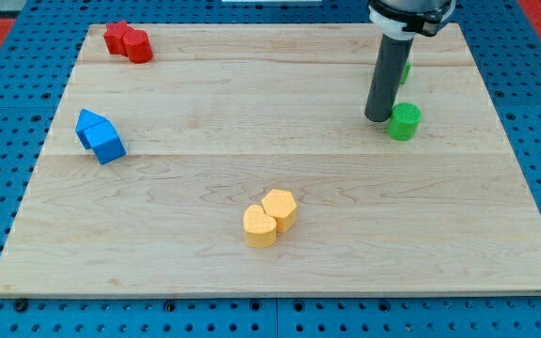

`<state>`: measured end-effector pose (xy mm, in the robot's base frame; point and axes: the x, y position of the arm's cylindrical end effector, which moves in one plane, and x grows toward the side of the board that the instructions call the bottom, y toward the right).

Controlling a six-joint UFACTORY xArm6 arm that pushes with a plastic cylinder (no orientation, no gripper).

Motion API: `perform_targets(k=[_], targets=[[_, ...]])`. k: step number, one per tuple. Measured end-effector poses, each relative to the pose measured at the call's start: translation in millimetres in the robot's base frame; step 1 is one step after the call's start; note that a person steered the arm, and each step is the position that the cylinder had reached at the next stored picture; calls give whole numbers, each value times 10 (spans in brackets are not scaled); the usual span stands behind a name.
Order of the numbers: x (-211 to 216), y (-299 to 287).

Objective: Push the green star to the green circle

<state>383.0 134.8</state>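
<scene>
My tip (378,117) rests on the board at the view's upper right. A green round block, the green circle (404,122), stands just right of the tip, very close to it or touching. A second green block (407,70) peeks out from behind the rod's right side, higher in the view; it is mostly hidden and its shape cannot be made out.
Two red blocks (128,42) sit together at the board's top left. Two blue blocks (100,136) sit together at the left. Two yellow blocks (270,217) touch each other at the bottom centre. The wooden board (270,272) lies on a blue perforated table.
</scene>
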Motion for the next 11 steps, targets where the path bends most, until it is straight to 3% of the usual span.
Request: perform_targets(k=[1,2,3,4,5,6,8,11], targets=[[-443,-413],[-1024,-375],[-1236,-26],[-938,350],[-907,359],[-1180,526],[-400,478],[-453,451]])
